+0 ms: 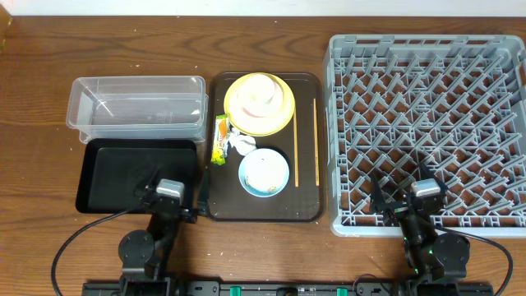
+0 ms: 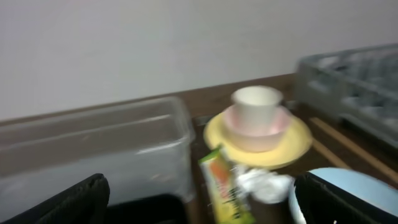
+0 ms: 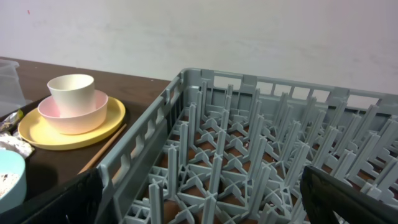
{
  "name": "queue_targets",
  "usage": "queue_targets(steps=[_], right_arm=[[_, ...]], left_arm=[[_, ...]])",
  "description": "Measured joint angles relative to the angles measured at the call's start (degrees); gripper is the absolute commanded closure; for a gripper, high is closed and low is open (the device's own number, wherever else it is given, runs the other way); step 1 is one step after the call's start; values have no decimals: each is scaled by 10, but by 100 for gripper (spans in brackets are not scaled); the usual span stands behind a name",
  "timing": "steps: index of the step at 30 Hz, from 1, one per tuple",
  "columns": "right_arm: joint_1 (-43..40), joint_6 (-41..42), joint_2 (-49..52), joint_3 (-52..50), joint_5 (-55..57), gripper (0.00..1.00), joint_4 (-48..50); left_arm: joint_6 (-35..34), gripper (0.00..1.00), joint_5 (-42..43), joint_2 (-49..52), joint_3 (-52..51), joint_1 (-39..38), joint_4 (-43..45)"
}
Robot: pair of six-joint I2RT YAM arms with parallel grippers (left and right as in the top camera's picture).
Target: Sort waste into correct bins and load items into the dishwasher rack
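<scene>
- wide-spread dark fingers frame both wrist views: the left pincer (image 2: pixel 200 199) gapes with nothing in it, facing the brown serving tray (image 1: pixel 263 210); the right pincer (image 3: pixel 199 199) is equally wide and bare, over the near edge of the dishwasher rack (image 1: pixel 337 131).
- the snack wrapper (image 1: pixel 220 140) lies at the serving tray's left edge, touching the crumpled tissue (image 1: pixel 241 143). both look light and limp, best pinched at a raised fold.
- the light blue bowl (image 1: pixel 246 179), nearer on the tray, holds loose white rice grains (image 1: pixel 265 168). the grains are too fine to pinch, so the bowl likely wants gripping by its rim and tipping.
- the white cup (image 3: pixel 71 87) stands in the pink bowl (image 3: pixel 73 118), which sits on the yellow plate (image 3: pixel 37 134) at the tray's far end. all look hard, smooth and probably slippery; rims offer the hold.
- the chopsticks (image 1: pixel 316 140) lie lengthwise on the tray's right side, stiff, light and apt to roll.
- the clear tub (image 1: pixel 136 107) and the black tray (image 1: pixel 123 177), left on the surface (image 1: pixel 41 82), hold nothing, as does the rack.
</scene>
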Motion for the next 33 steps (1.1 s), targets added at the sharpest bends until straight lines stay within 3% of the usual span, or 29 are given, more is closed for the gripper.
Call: queue_targets(steps=[7,13,19,27,31,32,33], right_arm=[[0,0,0,0,0,1,0],[0,0,0,0,0,1,0],[0,0,2,0,0,1,0],[0,0,3,0,0,1,0],[0,0,3,0,0,1,0],[0,0,3,0,0,1,0],[0,0,3,0,0,1,0]], left_arm=[[-83,2,53,0,8,0,5],[-136,2,66,5,93,0,-19],[-151,2,79,88,256,0,-153],[-153,2,126,356,573,0,-440],[-153,2,160,467,681,0,-517],[-153,4,173,489,694,0,-527],[-153,18,183,501,698,0,-532]])
